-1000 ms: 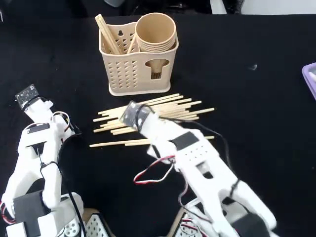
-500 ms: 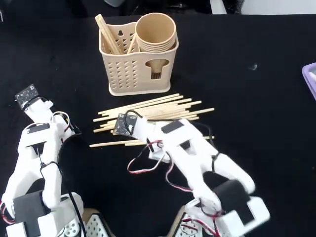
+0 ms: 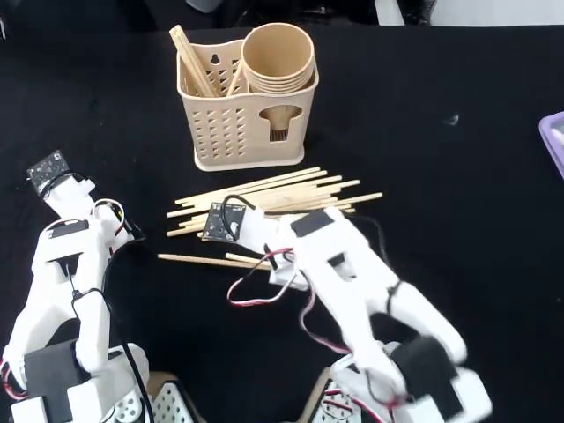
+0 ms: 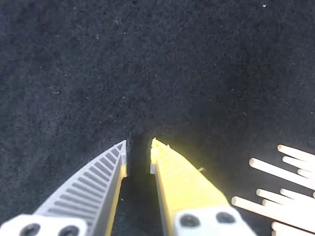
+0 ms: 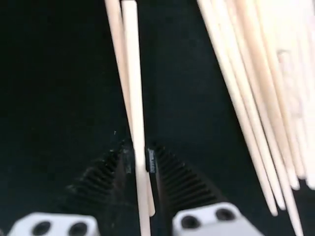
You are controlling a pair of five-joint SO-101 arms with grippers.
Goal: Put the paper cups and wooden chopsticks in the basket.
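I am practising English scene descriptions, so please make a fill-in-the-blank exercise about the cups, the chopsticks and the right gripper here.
1. The paper cups stand stacked ____ the basket.
2. The fingers of the right gripper are shut on two wooden ____.
3. The loose chopsticks lie on the ____ table.
Missing words: inside; chopsticks; black.

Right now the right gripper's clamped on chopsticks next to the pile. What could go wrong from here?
1. The right gripper holds two chopsticks near one end. The long overhang may droop, or one stick may slip out on lifting.
2. Its arm sits close by the pile, so swinging away could scatter it.
3. The basket slot beside the paper cups already holds sticks, so the tips could catch its rim.
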